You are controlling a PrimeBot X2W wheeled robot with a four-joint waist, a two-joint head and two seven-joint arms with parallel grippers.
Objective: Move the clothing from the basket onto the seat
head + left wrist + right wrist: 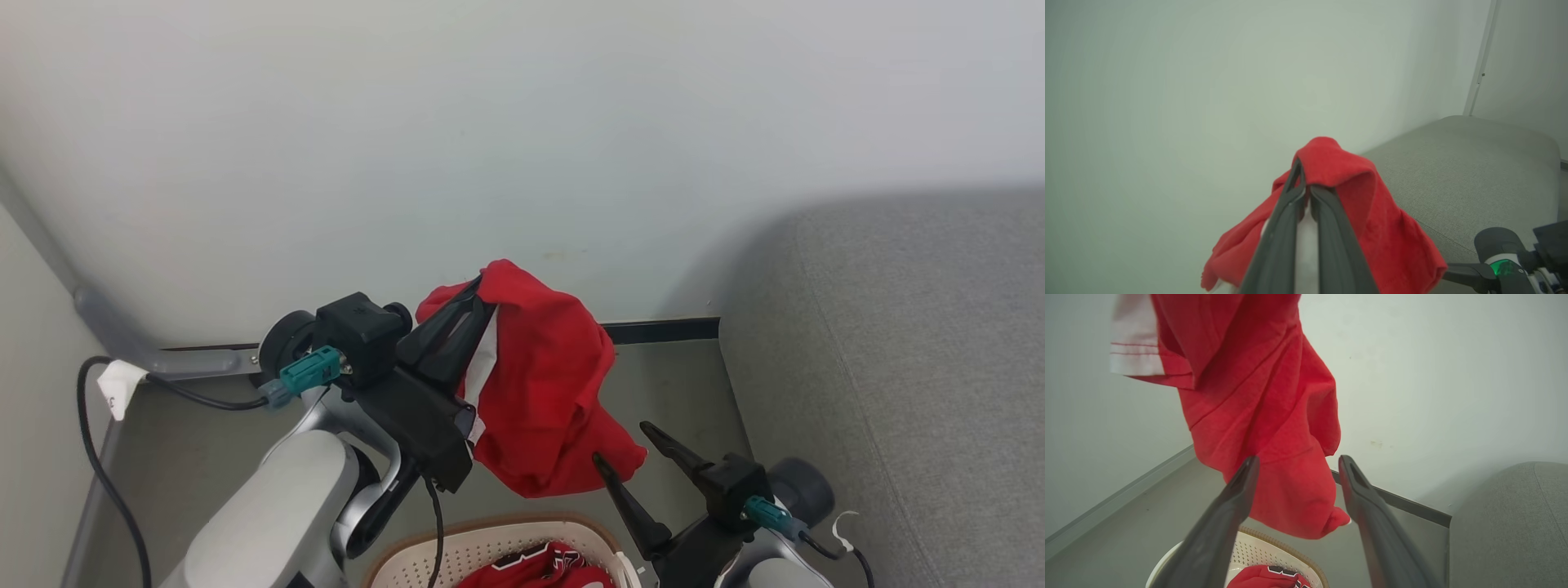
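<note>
Left gripper (478, 287) pinches one red garment (547, 384), which hangs above the basket (482, 543) — one lettered jersey (535, 569) lies inside. Right gripper (620, 441) stands spread by the hanging hem, over the basket's rim — grey seat (898, 367) alongside.

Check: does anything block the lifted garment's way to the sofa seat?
Only the open right gripper, low by the red garment on its sofa seat side; otherwise nothing visible. The left gripper holds the garment.
</note>
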